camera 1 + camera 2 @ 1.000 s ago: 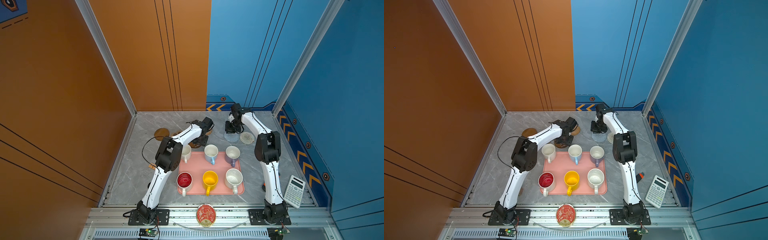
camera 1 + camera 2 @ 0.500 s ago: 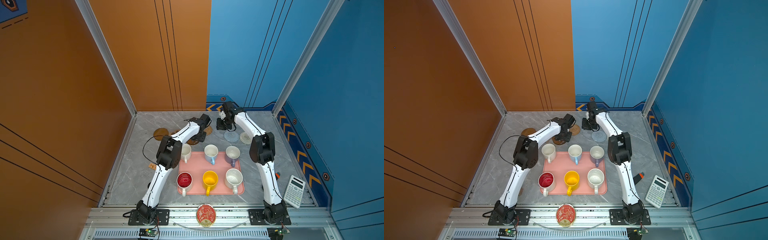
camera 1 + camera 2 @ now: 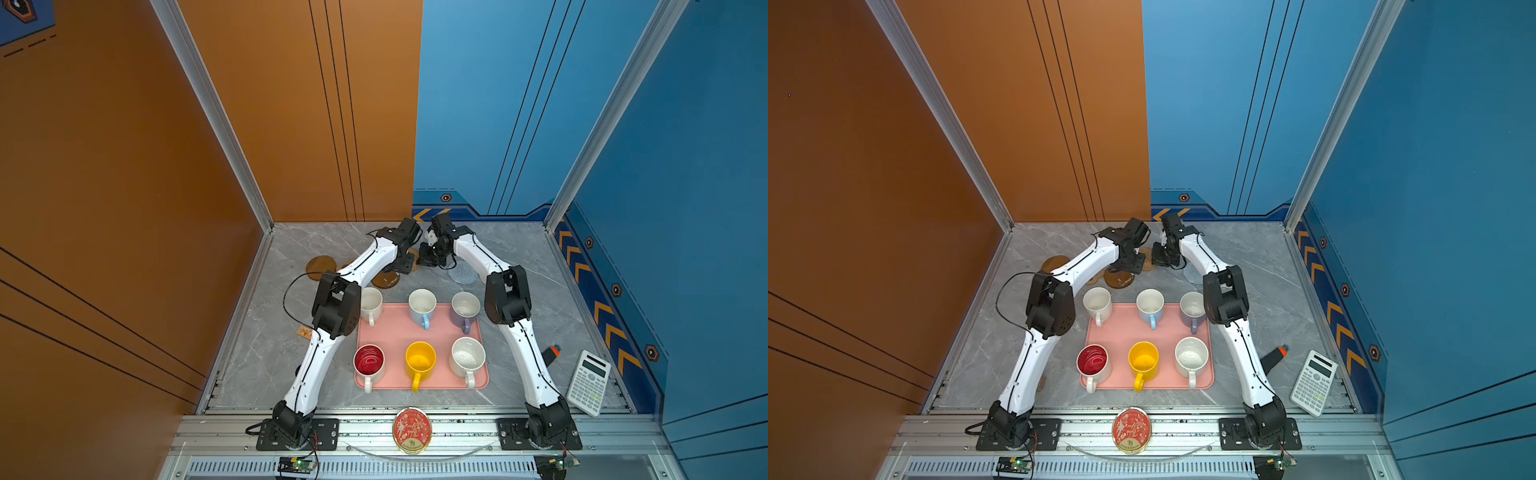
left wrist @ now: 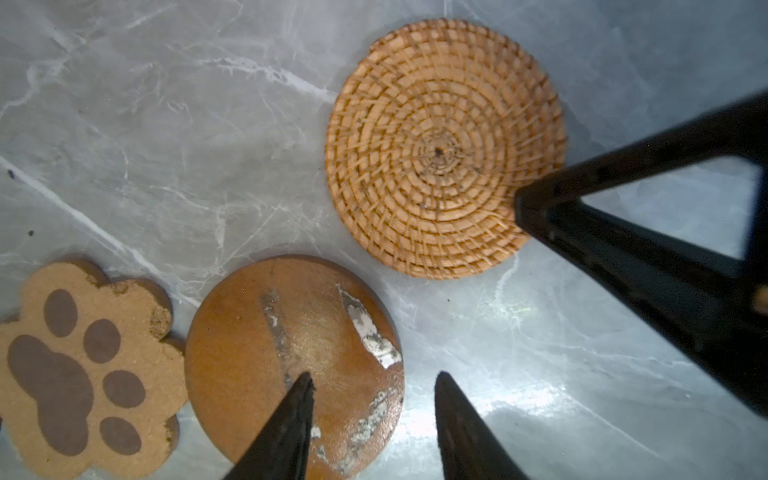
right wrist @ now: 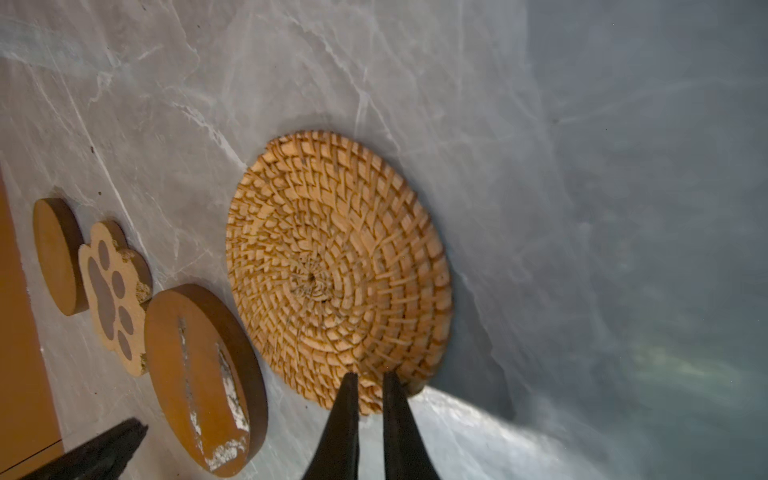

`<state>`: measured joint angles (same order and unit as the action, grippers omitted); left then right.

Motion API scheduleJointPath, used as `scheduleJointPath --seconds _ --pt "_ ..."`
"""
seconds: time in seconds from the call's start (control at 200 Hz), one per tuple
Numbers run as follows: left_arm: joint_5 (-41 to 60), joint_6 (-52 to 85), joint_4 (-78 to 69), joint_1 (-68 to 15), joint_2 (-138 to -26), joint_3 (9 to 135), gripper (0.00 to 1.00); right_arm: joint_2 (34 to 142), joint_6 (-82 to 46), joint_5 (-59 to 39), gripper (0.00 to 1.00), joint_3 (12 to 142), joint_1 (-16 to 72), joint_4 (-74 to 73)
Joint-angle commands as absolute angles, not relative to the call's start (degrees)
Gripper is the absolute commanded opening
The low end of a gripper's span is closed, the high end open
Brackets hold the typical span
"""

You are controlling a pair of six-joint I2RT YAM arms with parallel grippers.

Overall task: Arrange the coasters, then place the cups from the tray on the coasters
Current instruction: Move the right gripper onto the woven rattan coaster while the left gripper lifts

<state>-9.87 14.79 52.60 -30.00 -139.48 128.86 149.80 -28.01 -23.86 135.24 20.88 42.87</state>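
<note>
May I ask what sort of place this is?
Most likely a robot test cell, not a home: a left arm and right arm bolted to an aluminium rail, a marble-look tabletop boxed in by an orange wall and blue wall, with mugs staged on a pink tray.

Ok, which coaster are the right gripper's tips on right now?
The woven rattan coaster: the right gripper has its tips at that one's rim. The scuffed brown disc and the paw-print coaster lie farther off.

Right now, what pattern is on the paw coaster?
Tan coaster, brown paw pads; clearest in left wrist view.
</note>
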Motion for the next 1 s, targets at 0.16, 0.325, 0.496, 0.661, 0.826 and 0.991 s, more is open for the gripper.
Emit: scheduleJointPath --seconds 0.16,0.325,0.496,0.661,0.826,0.991 --pt "-8.4 15.1 54.0 -29.0 -130.8 128.1 0.49 152.2 -32.4 -26.8 0.11 137.2 22.4 36.6" --pt "-8.9 15.2 54.0 -28.8 -128.0 125.1 0.49 152.6 -33.3 -26.6 0.11 137.7 22.8 34.8" --pt "-9.1 15.7 53.8 -28.3 -126.3 122.1 0.48 154.5 -34.5 -26.0 0.11 139.1 22.8 35.4" --pt "-8.6 16.0 53.6 -27.9 -125.5 119.6 0.48 154.6 -33.3 -22.0 0.03 139.0 22.0 43.2" --pt "-8.3 15.8 53.4 -27.6 -124.6 117.7 0.48 151.4 -29.8 -16.2 0.0 135.4 21.7 49.1" --pt "-8.5 15.9 52.8 -26.7 -123.1 114.4 0.48 146.9 -28.0 -13.9 0.0 129.3 21.5 49.5"
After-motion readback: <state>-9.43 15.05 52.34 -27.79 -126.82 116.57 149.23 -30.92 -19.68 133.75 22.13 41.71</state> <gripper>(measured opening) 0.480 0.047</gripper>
